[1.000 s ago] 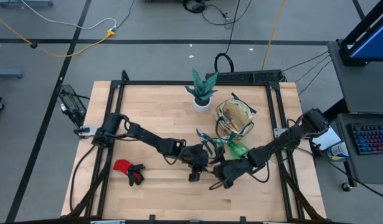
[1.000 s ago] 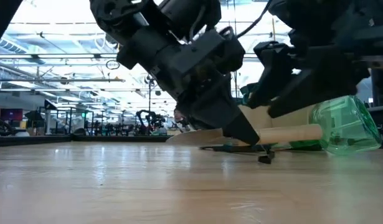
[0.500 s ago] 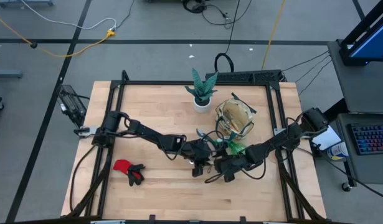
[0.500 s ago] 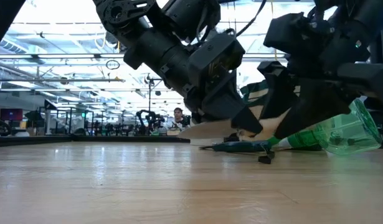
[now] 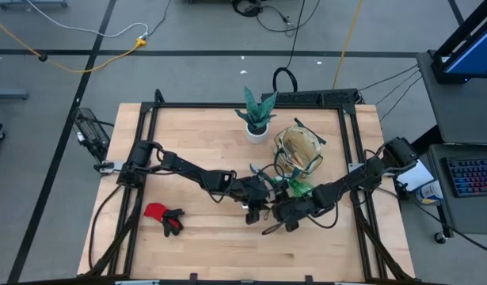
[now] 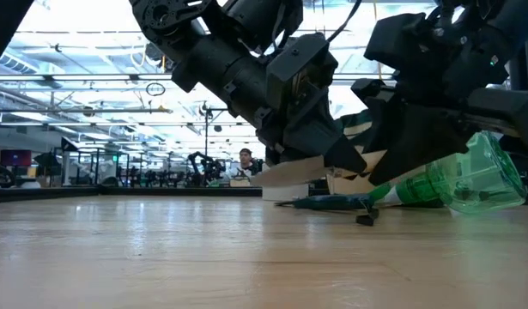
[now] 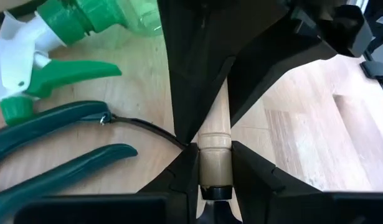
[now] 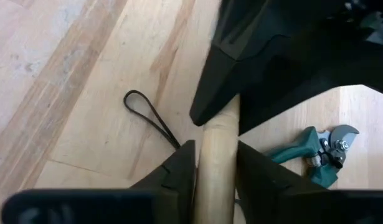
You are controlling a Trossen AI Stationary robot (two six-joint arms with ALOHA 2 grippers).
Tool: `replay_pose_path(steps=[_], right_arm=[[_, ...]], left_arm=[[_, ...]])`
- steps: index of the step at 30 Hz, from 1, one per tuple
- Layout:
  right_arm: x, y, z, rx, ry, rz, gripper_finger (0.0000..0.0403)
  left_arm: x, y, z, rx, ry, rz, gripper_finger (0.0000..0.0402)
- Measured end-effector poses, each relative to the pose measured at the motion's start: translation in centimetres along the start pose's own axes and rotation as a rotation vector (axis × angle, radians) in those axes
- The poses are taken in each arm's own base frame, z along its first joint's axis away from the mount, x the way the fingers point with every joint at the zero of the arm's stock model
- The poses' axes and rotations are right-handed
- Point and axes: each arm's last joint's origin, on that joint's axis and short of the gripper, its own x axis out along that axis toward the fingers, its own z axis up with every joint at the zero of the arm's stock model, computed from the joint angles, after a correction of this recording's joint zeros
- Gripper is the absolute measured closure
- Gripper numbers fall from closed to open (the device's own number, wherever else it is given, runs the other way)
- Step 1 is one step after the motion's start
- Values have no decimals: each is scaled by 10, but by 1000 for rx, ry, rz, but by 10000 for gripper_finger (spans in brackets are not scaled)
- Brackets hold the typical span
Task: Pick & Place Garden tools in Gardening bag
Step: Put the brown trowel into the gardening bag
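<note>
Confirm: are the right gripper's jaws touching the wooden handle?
Touching. In the right wrist view the right gripper has both jaws pressed against the wooden handle, no gap on either side. The left gripper clamps the same handle.

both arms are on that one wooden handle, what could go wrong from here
1. Both the left gripper and the right gripper clamp the same pale wooden tool handle; if they pull different ways, it may twist or slip out.
2. The dark green pruning shears and the green plastic spray bottle lie right beside the grip, so a swing could knock them.
3. The handle's black cord loop could snag on the fingers.
</note>
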Motion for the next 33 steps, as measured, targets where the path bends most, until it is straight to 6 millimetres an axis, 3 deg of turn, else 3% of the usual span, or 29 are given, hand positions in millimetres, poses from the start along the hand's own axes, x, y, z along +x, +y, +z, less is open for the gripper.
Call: replay_pose_path(steps=[3,23,33], right_arm=[[0,0,0,2,1,-5,341],[0,2,0,122,1,40,342],[0,3,0,264,3,71,342]], left_arm=[[0,0,0,-23,3,3,319],[0,2,1,-23,-9,8,299],[1,3,1,-12,-12,25,229]])
